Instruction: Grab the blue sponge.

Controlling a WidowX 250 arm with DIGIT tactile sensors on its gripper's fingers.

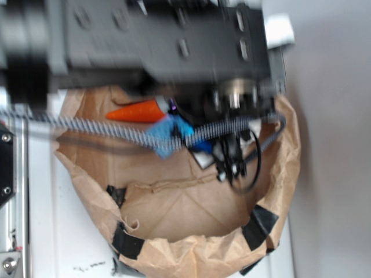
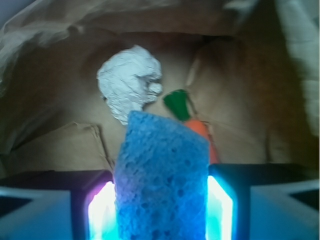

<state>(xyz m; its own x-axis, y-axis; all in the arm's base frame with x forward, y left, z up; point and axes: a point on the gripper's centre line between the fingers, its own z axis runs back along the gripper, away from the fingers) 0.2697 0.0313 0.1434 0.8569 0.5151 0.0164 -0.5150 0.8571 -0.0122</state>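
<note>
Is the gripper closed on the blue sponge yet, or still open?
Shut on it. In the wrist view the blue sponge fills the gap of the gripper, both lit fingers pressed against its sides.

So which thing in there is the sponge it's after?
Look into the brown paper bowl, at what stands between the gripper fingers. The blue sponge is that porous block. Behind it lie a crumpled white ball and an orange carrot; only the sponge is blue and pitted.
</note>
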